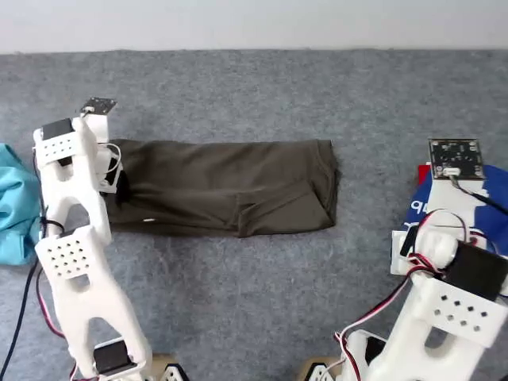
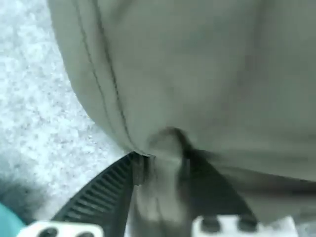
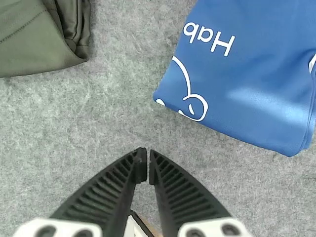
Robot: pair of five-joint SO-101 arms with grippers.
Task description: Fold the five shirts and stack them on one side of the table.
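The olive shirt (image 1: 230,186) is lying as a long folded strip across the middle of the table (image 1: 238,302). The left gripper (image 2: 159,157) is pinching the shirt's end nearest the left edge, its jaws closed on bunched cloth. The right gripper (image 3: 148,165) is hovering near the right edge, jaws pressed together and holding nothing, beside the folded blue shirt (image 3: 252,84). A teal shirt (image 1: 16,206) is lying at the left edge.

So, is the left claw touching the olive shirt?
Touching. In the left wrist view, a fold of the olive shirt is bunched and pinched inside the left claw.
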